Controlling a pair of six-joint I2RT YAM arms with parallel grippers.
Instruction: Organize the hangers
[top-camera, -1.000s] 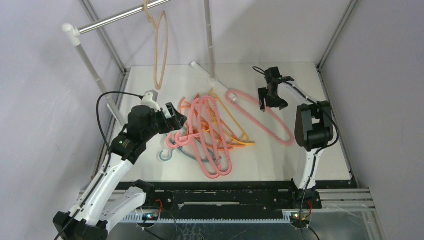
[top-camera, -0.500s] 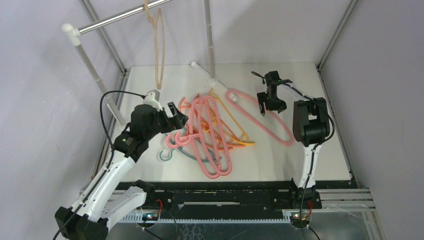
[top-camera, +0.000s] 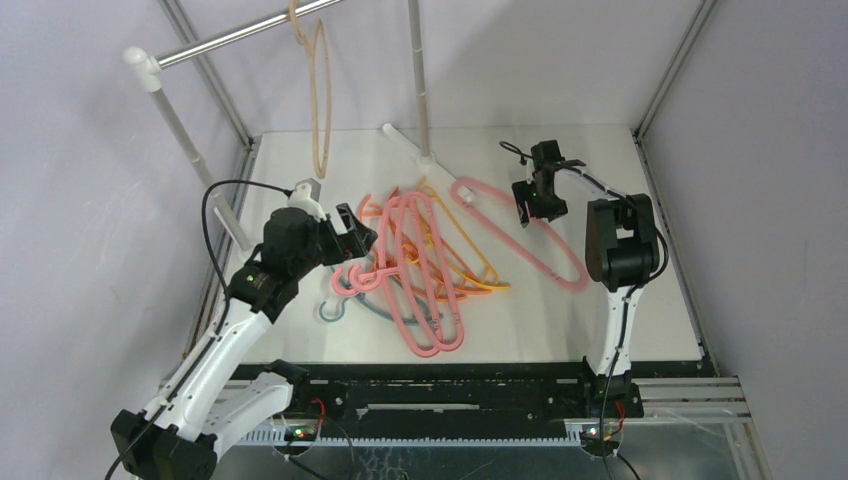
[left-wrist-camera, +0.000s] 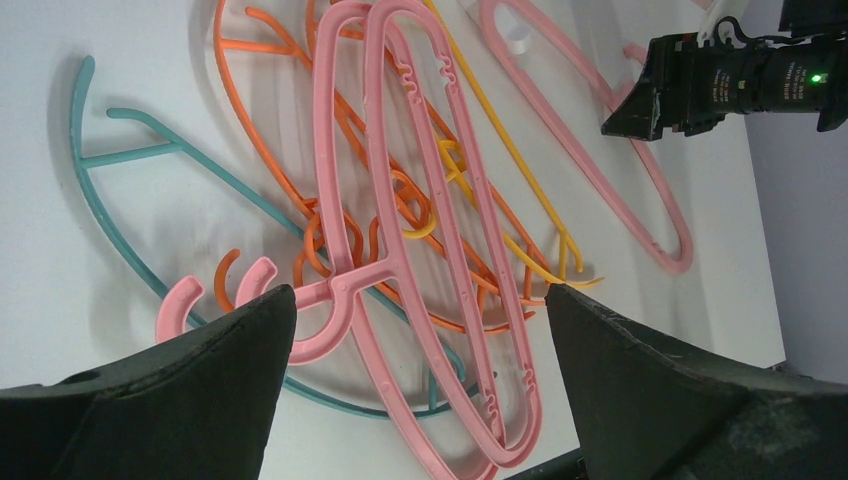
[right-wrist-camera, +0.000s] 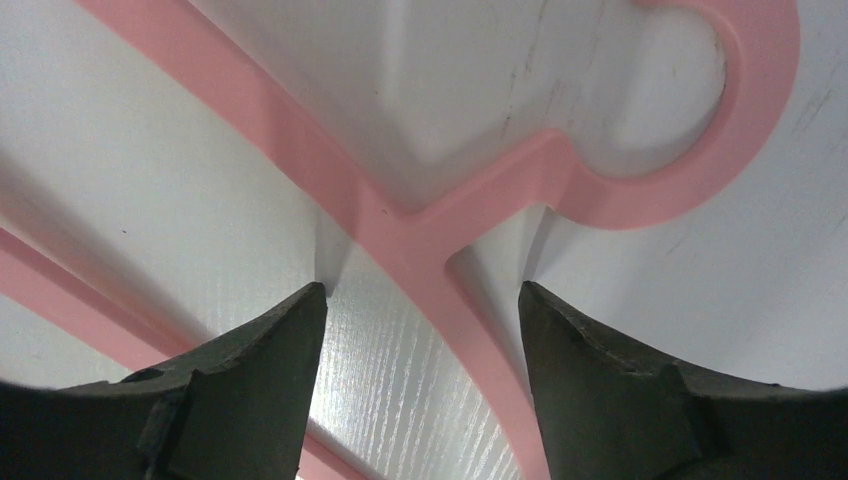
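Note:
A tangled pile of hangers lies mid-table: several pink hangers (top-camera: 415, 270), orange ones (top-camera: 470, 272) and a teal one (top-camera: 335, 308). A single pink hanger (top-camera: 545, 240) lies apart to the right. A beige hanger (top-camera: 320, 95) hangs on the rail. My left gripper (top-camera: 352, 230) is open and empty, hovering over the pile's left edge; its view shows the pink hangers (left-wrist-camera: 400, 150), the teal hanger (left-wrist-camera: 110, 195) and orange ones (left-wrist-camera: 255, 100) below it. My right gripper (top-camera: 528, 205) is open, low over the single pink hanger, its jaws straddling the neck (right-wrist-camera: 430, 240) below the hook.
A silver rail (top-camera: 235, 38) on a white post (top-camera: 180, 130) stands at the back left. A second upright post (top-camera: 420, 80) stands on a white foot (top-camera: 410, 145) at the back centre. Metal frame bars line both table sides.
My right gripper has moved down and slightly left onto the single pink hanger's neck. The left arm has barely shifted.

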